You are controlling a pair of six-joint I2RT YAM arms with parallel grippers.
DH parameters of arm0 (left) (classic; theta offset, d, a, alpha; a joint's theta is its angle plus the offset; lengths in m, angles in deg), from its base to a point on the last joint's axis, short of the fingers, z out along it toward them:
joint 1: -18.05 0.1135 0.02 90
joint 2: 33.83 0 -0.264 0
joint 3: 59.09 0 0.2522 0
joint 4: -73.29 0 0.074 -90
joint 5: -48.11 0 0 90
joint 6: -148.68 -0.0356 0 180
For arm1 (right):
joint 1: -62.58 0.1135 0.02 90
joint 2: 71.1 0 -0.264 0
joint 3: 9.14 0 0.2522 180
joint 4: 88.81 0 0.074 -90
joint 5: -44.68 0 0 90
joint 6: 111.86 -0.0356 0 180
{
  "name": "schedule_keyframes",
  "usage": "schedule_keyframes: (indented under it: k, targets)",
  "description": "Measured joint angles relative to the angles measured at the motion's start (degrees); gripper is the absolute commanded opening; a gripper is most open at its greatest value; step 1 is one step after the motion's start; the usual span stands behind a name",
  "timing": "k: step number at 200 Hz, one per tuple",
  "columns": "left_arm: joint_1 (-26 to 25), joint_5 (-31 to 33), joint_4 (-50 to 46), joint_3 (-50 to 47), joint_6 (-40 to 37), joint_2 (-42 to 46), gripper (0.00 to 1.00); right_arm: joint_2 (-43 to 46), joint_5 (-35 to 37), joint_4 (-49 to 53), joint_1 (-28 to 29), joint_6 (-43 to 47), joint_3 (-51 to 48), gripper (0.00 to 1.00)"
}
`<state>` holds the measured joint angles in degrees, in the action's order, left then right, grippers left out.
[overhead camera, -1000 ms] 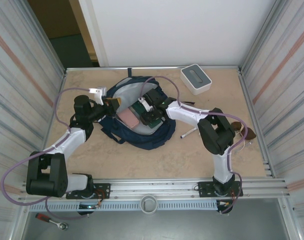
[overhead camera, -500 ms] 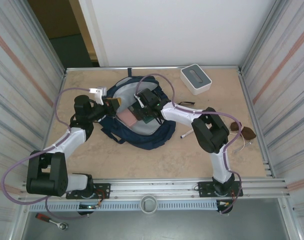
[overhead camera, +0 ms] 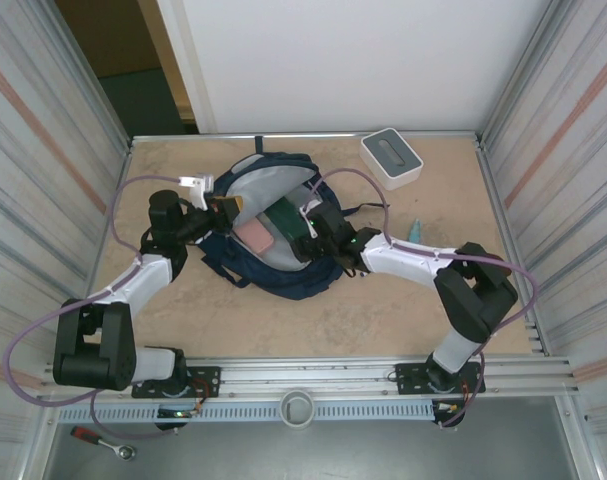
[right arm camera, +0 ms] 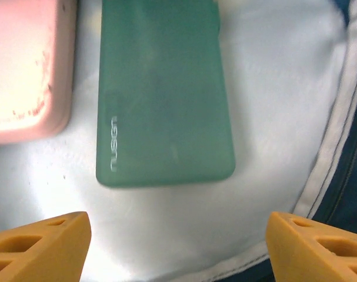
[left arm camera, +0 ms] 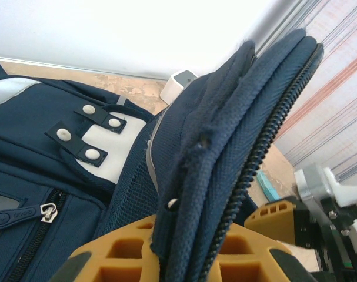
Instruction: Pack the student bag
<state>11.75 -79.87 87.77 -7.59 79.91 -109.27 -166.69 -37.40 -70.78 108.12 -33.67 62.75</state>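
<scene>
The student bag (overhead camera: 283, 268) lies open in the middle of the table, navy outside with pale grey lining (right arm camera: 272, 88). My left gripper (overhead camera: 223, 208) is shut on the bag's zipped rim (left arm camera: 225, 147) and holds the opening up. Inside, a green flat case (right arm camera: 160, 94) lies next to a pink case (right arm camera: 25, 70); both also show from above, the green case (overhead camera: 283, 214) and the pink case (overhead camera: 255, 235). My right gripper (right arm camera: 178, 247) hovers open over the lining just short of the green case, nothing between its fingers (right arm camera: 43, 247). From above, the right gripper (overhead camera: 307, 224) sits at the bag's right rim.
A white box (overhead camera: 391, 157) stands at the back right of the table. A small teal object (overhead camera: 415, 232) lies on the table right of the bag, behind my right forearm. Striped walls close in on both sides.
The right gripper has drawn back to the right inside the bag, and the green case now lies free on the lining. The right elbow has swung outward. The left arm has stayed still.
</scene>
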Motion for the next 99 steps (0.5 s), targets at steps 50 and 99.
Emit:
schedule_keyframes:
  k: [50, 99]
  targets:
    - [0.0, -1.01, 0.72, 0.02, 0.31, -1.29, 0.0, -7.23, -0.68, -1.22, 0.2, -1.16, 2.95, 0.37]
    - [0.0, -1.22, 0.98, 0.02, 0.63, -1.55, 0.0, -13.81, -0.39, -1.42, 0.22, 0.31, 12.85, 0.37]
